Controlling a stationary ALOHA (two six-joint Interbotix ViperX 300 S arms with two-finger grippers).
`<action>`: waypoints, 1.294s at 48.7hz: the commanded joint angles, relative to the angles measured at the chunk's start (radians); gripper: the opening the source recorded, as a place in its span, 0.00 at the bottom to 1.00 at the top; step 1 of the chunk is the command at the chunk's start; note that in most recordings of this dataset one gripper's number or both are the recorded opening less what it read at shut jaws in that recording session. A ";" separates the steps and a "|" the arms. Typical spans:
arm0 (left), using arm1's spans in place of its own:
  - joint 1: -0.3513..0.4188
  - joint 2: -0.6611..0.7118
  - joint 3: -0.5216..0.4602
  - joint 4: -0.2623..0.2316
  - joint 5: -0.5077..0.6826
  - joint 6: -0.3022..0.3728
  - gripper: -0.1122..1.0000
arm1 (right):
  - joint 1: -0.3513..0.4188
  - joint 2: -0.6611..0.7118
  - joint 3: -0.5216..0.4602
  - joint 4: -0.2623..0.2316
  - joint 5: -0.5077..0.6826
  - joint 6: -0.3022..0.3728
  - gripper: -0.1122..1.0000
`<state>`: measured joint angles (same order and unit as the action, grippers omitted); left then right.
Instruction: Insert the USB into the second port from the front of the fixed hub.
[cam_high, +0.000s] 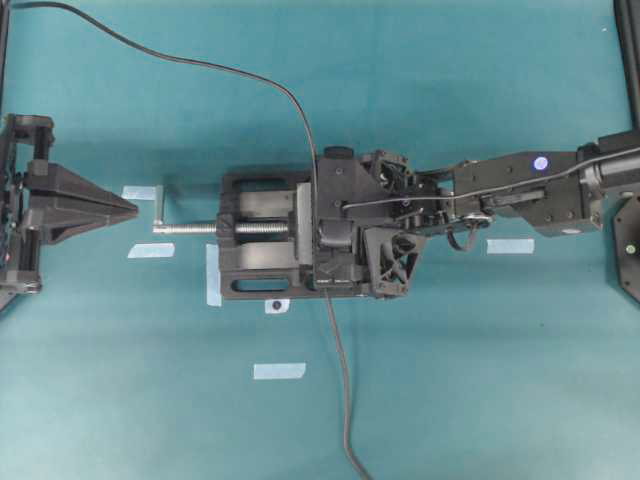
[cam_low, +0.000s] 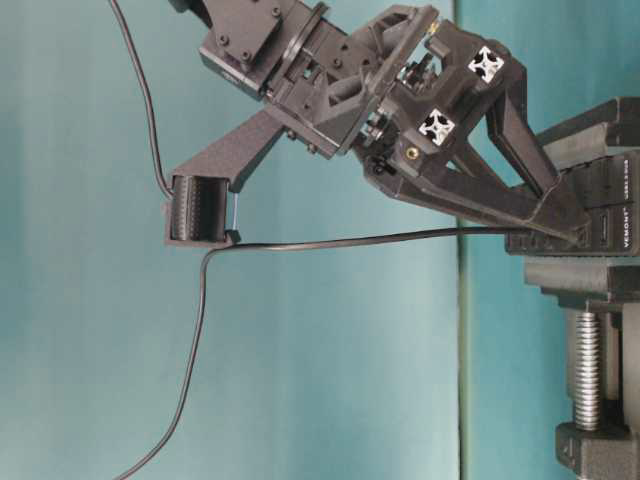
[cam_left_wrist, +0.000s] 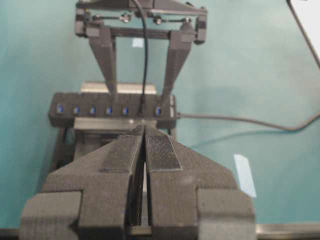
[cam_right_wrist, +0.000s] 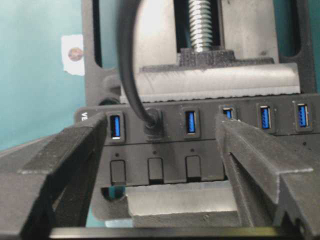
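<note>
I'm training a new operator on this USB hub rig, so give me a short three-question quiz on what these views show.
1. True or false: the USB already sits in a port of the fixed hub.
2. In the right wrist view, how many open blue ports lie to the left of the plugged one? A) none B) one C) three
3. Fill in: the left claw is ____, away from the vise, while the right claw stands open around the plug.

Key: 1 true; 2 B; 3 shut.
</note>
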<state>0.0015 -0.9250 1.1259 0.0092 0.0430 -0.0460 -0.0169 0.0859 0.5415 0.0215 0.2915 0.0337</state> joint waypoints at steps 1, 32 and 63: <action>0.002 0.005 -0.012 0.002 -0.005 -0.003 0.10 | 0.003 -0.023 -0.018 -0.002 -0.002 0.008 0.88; 0.000 0.003 -0.012 0.002 -0.005 -0.005 0.10 | 0.003 -0.115 0.034 -0.002 0.005 0.006 0.88; 0.002 0.002 -0.011 0.002 0.000 -0.005 0.10 | 0.006 -0.160 0.041 -0.002 0.008 0.005 0.88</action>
<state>0.0015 -0.9281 1.1259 0.0092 0.0476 -0.0476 -0.0153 -0.0445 0.5921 0.0215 0.3037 0.0337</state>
